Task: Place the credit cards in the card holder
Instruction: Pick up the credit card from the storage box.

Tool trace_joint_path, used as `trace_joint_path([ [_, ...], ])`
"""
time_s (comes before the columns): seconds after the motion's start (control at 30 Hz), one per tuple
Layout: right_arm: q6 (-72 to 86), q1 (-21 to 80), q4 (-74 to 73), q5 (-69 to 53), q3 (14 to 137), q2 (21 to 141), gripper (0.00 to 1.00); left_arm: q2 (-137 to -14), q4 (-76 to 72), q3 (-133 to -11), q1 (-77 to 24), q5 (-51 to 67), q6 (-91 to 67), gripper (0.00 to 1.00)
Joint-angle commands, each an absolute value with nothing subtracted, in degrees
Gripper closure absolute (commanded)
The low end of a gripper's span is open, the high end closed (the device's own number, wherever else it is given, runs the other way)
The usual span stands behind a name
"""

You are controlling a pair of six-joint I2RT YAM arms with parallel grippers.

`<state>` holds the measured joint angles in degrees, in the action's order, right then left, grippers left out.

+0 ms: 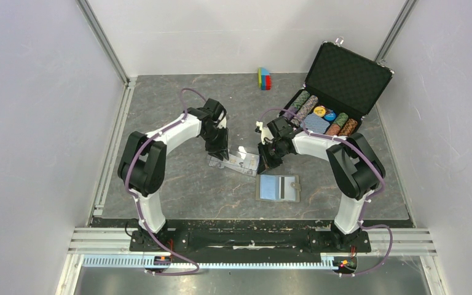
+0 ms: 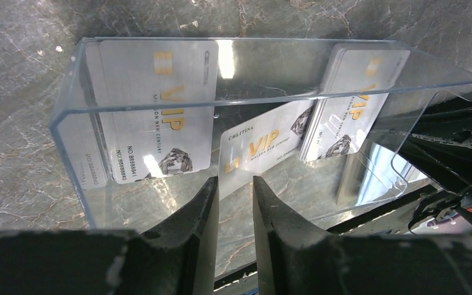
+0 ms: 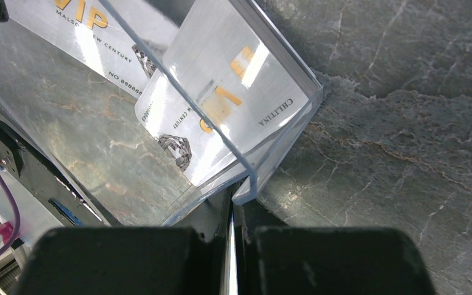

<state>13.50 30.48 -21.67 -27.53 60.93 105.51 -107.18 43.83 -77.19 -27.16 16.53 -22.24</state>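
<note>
Credit cards (image 2: 160, 110), whitish plastic with gold VIP print: inside clear plastic case (image 2: 74, 153) on grey marbled table (image 1: 178, 190). Right gripper (image 3: 233, 212) pressed together on case wall. Left gripper (image 2: 233, 190) narrow-gapped at case; whether pinching, cannot tell. Step, likely: taking card out. Next: pinch single card edge, carry to grey-brown folding card holder (image 1: 278, 188), lying open near case.

Bright overhead light, glare on clear case (image 2: 224, 58)

Both arms extend forward and bend inward, wrists pitched down, grippers close together. Left gripper (image 2: 233, 181): fingers stand a narrow gap apart. Right gripper (image 3: 232, 200): fingers pressed together on the clear case (image 3: 249, 178) lip.
</note>
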Motion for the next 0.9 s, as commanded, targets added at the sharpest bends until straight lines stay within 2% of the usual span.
trace_joint_path([
  [0.0,13.8,31.2,-17.2,-30.7,61.6,105.6,1.00,-106.3,38.9,-78.2,-31.0,24.2,-25.4,0.70],
  [0.87,13.6,31.2,-17.2,-30.7,60.8,105.1,1.00,-106.6,38.8,-81.8,-35.9,22.5,-24.1,0.72],
])
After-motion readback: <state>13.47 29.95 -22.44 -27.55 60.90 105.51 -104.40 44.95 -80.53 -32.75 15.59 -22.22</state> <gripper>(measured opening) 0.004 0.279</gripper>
